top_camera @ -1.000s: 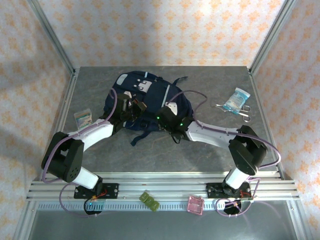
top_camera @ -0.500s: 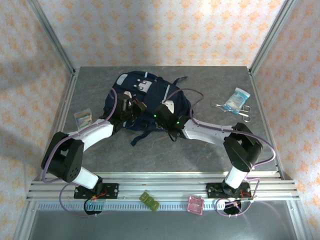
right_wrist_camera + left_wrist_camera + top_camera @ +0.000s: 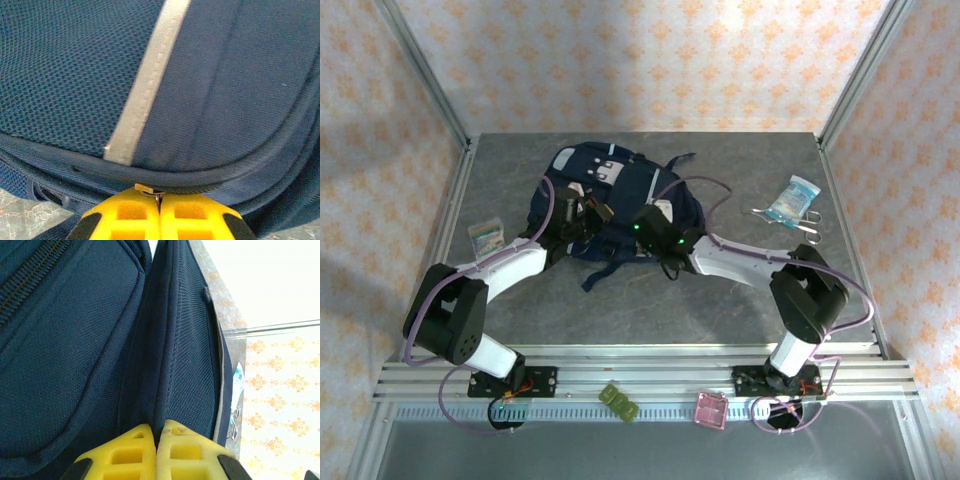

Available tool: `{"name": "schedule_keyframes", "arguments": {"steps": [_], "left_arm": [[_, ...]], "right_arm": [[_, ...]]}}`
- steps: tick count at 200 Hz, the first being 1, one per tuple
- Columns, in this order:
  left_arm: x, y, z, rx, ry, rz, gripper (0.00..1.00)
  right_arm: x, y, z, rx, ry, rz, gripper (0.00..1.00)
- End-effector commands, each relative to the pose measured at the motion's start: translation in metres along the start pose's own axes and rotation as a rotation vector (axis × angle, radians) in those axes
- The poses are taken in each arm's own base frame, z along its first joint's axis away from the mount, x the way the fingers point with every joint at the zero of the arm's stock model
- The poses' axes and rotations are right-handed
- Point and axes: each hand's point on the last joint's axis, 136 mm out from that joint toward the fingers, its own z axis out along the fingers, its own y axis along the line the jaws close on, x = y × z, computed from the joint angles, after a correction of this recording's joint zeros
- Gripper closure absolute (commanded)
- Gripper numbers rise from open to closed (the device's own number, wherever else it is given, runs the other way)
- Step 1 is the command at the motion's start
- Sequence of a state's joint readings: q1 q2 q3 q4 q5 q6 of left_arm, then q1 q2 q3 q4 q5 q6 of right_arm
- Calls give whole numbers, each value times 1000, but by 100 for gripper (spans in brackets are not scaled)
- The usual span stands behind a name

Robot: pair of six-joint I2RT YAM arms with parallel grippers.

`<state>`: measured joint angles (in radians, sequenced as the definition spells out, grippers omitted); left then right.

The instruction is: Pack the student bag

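Top external view: the grey tabletop (image 3: 740, 300) carries the student bag (image 3: 620, 185), a navy backpack lying flat at upper centre, with a blue-and-white packet (image 3: 790, 198) and scissors (image 3: 805, 222) well apart at upper right. Left wrist view has the left fingers (image 3: 132, 447) pressed together, seemingly pinching a fold of the bag's side fabric. Right wrist view has the right fingers (image 3: 132, 212) closed tight on a small metal zipper pull (image 3: 150, 191), at the seam below the pale stripe (image 3: 150, 75). The step looks like opening a compartment. Next, the right arm should draw the pull along the zip track while the left holds the fabric taut.
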<state>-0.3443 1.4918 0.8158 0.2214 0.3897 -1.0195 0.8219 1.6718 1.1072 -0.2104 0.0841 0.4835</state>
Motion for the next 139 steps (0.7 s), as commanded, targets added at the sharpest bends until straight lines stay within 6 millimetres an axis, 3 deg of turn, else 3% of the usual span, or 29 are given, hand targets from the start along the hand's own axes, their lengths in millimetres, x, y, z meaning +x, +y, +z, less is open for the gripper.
{"name": "schedule_keyframes", "arguments": {"steps": [1,35,59,107,139], "left_arm": [[-25,-23,-15,72,-88,51,100],[-26,-17,-11,36,-85,72,100],[-26,-14,-8,22,-81,84,100],[-42,-15,2,-57,-106,200,100],[-66,-24,12,-91,-159,252,100]], "right_arm": [[-8,-58,-10,151,-9,-1,100],[-21,-96,-12,240,-29,-2,100],[-27,-101,-12,266,-39,-38,100],[-12,-68,-24,117,4,-146,100],[11,-22,-26,-8,44,-206,100]]}}
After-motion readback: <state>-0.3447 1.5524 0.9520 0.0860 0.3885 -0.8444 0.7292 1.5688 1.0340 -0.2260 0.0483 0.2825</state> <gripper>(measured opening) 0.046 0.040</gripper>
